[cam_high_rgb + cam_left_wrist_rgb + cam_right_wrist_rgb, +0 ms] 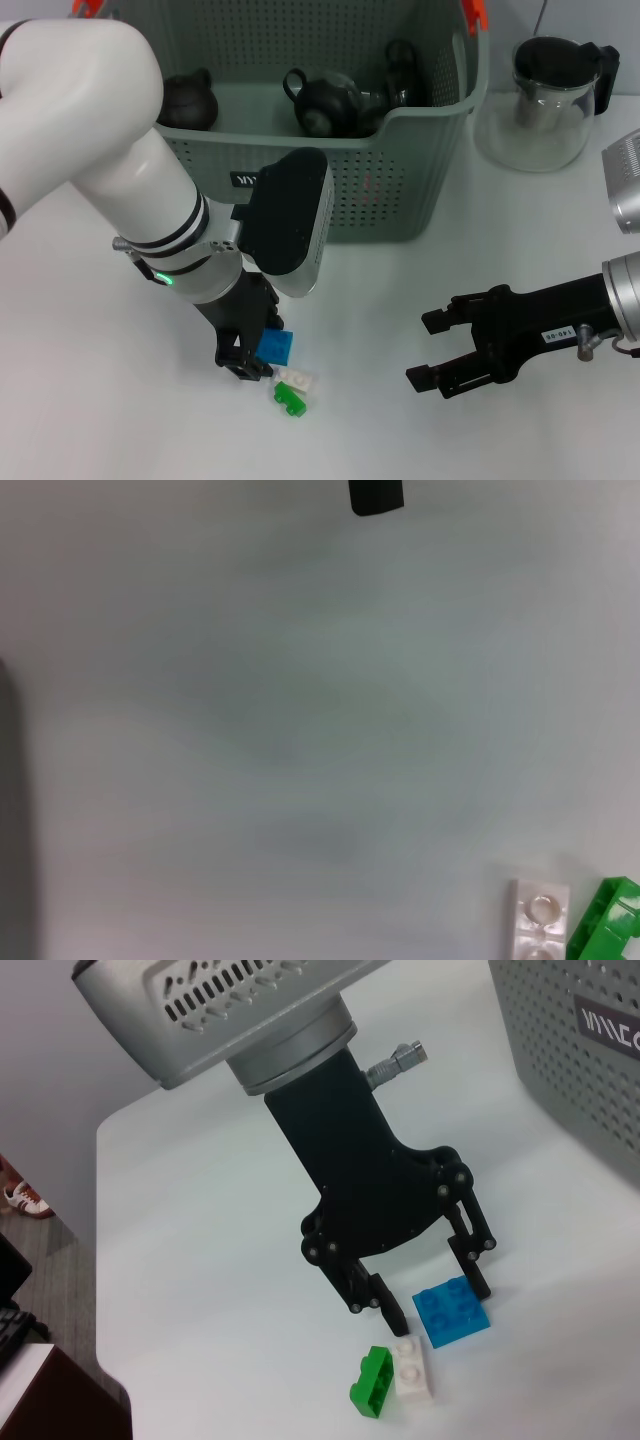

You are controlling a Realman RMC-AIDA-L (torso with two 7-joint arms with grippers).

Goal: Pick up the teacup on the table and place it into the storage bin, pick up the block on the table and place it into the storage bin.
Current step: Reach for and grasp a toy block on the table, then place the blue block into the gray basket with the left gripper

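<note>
Open table [90, 400] around 3 clustered blocks [285, 375]; storage bin [400, 170] walls off the far side.
</note>
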